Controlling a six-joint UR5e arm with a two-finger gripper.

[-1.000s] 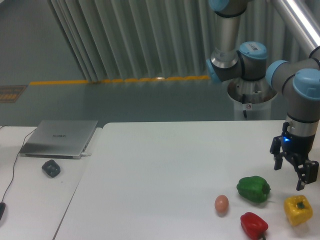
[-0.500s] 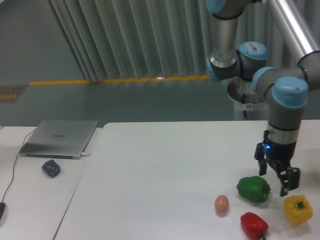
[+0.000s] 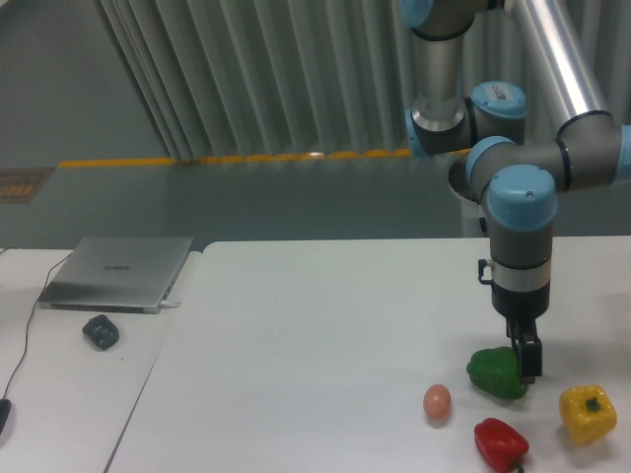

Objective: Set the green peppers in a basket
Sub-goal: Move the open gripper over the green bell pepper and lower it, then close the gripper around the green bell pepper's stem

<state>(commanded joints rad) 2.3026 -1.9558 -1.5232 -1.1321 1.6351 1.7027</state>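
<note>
The green pepper (image 3: 493, 372) lies on the white table (image 3: 315, 335) at the front right, glossy and lumpy. My gripper (image 3: 525, 360) is still above its right side and is turned edge-on to the camera. One dark finger (image 3: 529, 361) shows in front of the pepper and the other is hidden behind it. The jaws look open above the pepper, which rests on the table. No basket is in view.
A red pepper (image 3: 500, 443) lies at the front edge, a yellow pepper (image 3: 588, 413) to the right and a brown egg (image 3: 437, 400) left of the green one. A closed laptop (image 3: 118, 271) and a dark mouse (image 3: 101, 331) sit at the far left.
The arm swung left from beside the yellow pepper and moved over toward the green pepper, and the gripper turned edge-on to the camera. The peppers and egg have not moved.
</note>
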